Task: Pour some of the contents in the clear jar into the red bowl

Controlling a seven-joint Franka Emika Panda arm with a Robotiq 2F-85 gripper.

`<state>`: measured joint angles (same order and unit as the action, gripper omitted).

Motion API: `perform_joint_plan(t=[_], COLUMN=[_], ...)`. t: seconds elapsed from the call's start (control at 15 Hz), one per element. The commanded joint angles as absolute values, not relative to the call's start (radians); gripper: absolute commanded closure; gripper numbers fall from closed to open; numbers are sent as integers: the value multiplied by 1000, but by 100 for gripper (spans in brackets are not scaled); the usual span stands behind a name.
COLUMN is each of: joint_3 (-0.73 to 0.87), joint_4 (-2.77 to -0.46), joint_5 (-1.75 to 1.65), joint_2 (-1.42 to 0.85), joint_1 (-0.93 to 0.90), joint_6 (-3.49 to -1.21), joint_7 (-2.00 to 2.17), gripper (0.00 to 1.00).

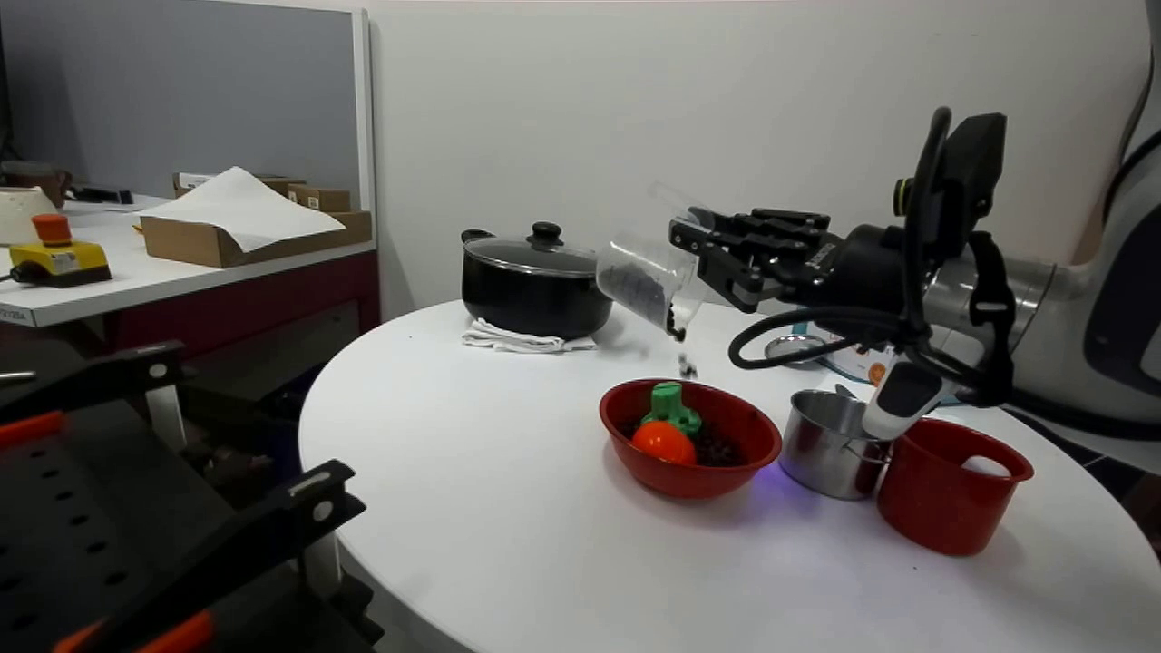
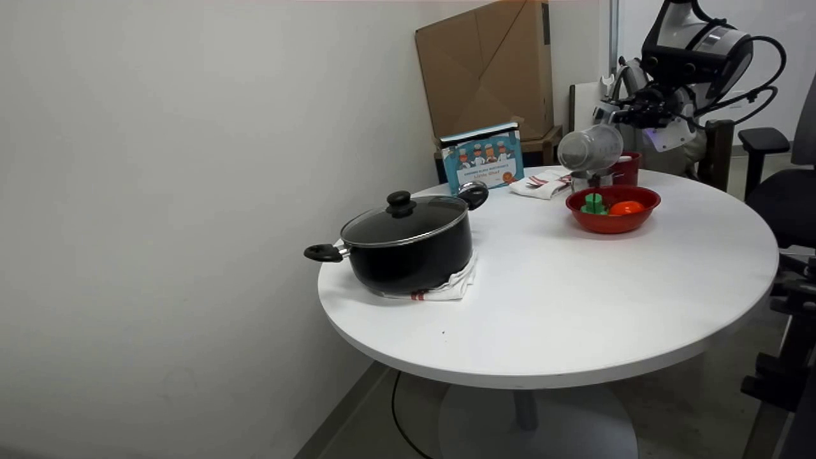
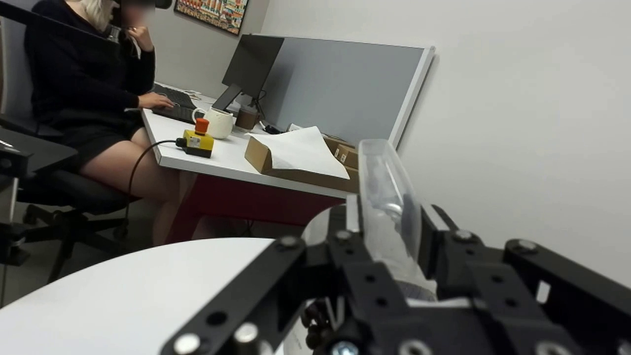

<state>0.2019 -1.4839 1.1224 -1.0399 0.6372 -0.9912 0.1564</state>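
Observation:
The clear jar (image 1: 635, 277) is tipped in the air above the red bowl (image 1: 626, 453), its mouth sloping down; it shows in both exterior views (image 2: 590, 148). My gripper (image 1: 697, 238) is shut on a clear part of the jar, seen between the fingers in the wrist view (image 3: 387, 197). Dark contents (image 1: 674, 326) sit at the jar's lower lip, and several dark bits (image 1: 687, 365) are falling towards the bowl. The bowl holds dark bits (image 1: 718, 449), an orange piece (image 1: 665, 443) and a green piece (image 1: 669, 410). In the wrist view the bowl is hidden.
A metal cup (image 1: 830, 453) and a deeper red cup (image 1: 948, 499) stand beside the bowl under the arm. A black lidded pot (image 1: 535, 290) stands on a white cloth (image 1: 521, 340) near the wall. A blue box (image 2: 482, 158) stands at the table's back.

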Motion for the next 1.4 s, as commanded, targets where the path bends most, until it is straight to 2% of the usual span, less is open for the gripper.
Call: perform_joint_plan(t=[0.0,1.33], joint_3=[213,237], joint_4=[-1440,-1439], joint_5=[1161,1220], joint_2=[-1076,-1113], joint_1=[640,638], joint_6=[-940,-910], joint_7=[181,195], gripper=[89,89])
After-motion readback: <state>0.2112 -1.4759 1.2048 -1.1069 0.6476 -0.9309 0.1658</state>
